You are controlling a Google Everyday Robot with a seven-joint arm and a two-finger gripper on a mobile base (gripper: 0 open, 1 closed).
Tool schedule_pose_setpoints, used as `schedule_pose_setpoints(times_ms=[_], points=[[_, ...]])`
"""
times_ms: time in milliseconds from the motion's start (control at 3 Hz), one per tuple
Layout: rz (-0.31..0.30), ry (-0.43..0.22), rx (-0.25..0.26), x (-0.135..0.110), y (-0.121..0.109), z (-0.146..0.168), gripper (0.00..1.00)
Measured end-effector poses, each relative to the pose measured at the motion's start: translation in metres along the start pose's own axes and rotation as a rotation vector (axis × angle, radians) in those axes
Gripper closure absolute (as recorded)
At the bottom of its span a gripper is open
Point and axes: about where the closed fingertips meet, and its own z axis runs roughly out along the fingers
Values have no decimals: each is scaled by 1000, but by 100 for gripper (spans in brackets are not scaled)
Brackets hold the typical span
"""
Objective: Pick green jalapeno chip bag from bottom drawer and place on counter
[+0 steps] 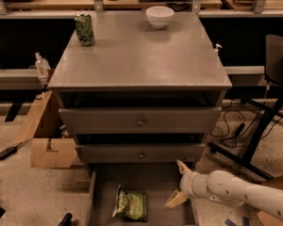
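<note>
The green jalapeno chip bag [131,203] lies flat on the floor of the open bottom drawer [100,197], left of the middle. My gripper [178,183] comes in from the lower right on a white arm. It hangs over the right part of the drawer, to the right of the bag and apart from it. Its two pale fingers [176,199] are spread wide and hold nothing. The counter [141,55] is the grey cabinet top above the two shut upper drawers.
A green patterned drink can [85,28] and a white bowl [159,16] stand at the back of the counter. A cardboard box [52,152] sits on the floor to the left. A black chair base [254,145] and cables are to the right. A wooden workbench runs behind.
</note>
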Motion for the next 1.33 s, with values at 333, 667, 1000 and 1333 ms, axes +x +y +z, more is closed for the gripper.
schedule_pose_setpoints(times_ms=[333, 667, 1000, 1333], points=[[7, -1, -10, 4, 6, 9, 0], [2, -25, -43, 1, 12, 27, 0], [11, -88, -145, 1, 31, 84, 0], [20, -149, -220, -2, 47, 141, 0]])
